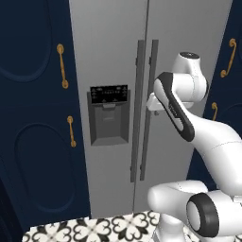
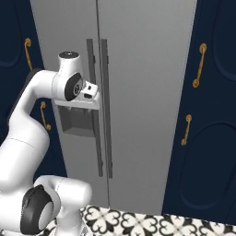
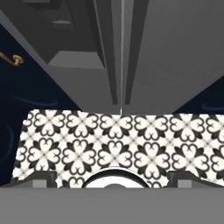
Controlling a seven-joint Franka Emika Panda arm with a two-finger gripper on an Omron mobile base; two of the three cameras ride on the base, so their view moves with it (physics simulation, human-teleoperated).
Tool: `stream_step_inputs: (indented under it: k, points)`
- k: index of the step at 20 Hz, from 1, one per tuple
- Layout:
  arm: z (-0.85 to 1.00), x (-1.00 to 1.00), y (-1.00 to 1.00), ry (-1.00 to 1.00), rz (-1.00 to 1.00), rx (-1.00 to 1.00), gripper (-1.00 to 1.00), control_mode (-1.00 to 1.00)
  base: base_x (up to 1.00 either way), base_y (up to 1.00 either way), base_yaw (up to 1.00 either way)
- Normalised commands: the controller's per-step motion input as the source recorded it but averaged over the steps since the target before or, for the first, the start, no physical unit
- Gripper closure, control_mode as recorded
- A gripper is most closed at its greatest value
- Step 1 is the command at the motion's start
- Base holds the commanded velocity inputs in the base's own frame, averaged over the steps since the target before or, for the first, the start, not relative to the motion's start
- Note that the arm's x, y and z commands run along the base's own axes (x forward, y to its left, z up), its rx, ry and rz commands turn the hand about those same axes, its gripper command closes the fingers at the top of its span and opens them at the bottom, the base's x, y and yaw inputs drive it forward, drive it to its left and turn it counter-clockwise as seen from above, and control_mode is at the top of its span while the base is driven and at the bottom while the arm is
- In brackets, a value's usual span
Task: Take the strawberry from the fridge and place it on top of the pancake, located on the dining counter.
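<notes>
- Left base view puts the fridge (image 1: pixel 113 56) across the middle of the frame, both doors shut, so the strawberry is presumably behind them and nothing of it can be seen.
- Two long vertical bar handles (image 1: pixel 146 108) run side by side down the seam between the doors, dark grey and slim against the flat matte grey door faces.
- A black dispenser panel (image 1: pixel 108 94) sits on the left door above a recessed grey tray niche, at centre left of that frame.
- The hand (image 3: pixel 112 183) looks down along the door seam; its two dark finger tips stand at the lower left and lower right of the hand view, wide apart with nothing between them.
- In the base views the wrist hovers just in front of the handles, near but, as far as I can tell, not touching.
- Step in hand, as I judge it: the approach to open a fridge door, the first stage of the task, with fetching and placing not yet begun.
- The next move calls for lining the spread fingers up around one bar handle, closing on it, then pulling along the door's arc.
- Navy cabinets (image 1: pixel 33 118) with curved gold handles (image 1: pixel 62 66) flank the fridge at both frame edges, smooth with oval panel relief.
- The floor (image 3: pixel 113 144) is tiled in a black-and-white floral pattern.
</notes>
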Motion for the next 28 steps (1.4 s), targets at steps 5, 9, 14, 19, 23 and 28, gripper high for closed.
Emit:
stream_step_inputs:
  k: [5,9,14,19,23,28]
  points:
    - [0.00,0.76,0.01,-0.27,-0.14,-0.02,-1.00,-1.00,0.00,0.00,0.00]
    - [0.06,0.74,-0.13,-0.42,-0.10,0.00,-1.00,-1.00,0.00,0.00,0.00]
    - [0.00,0.69,-0.23,-0.24,-0.02,0.01,-1.00,-1.00,0.00,0.00,0.00]
    - [0.00,0.67,-0.07,-0.12,0.00,0.00,-1.00,-1.00,0.00,0.00,0.00]
    - [0.00,0.34,-0.16,0.00,0.01,0.00,-1.00,-1.00,0.00,0.00,0.00]
    - [0.05,0.40,-0.06,0.02,0.00,0.00,-1.00,-1.00,0.00,0.00,0.00]
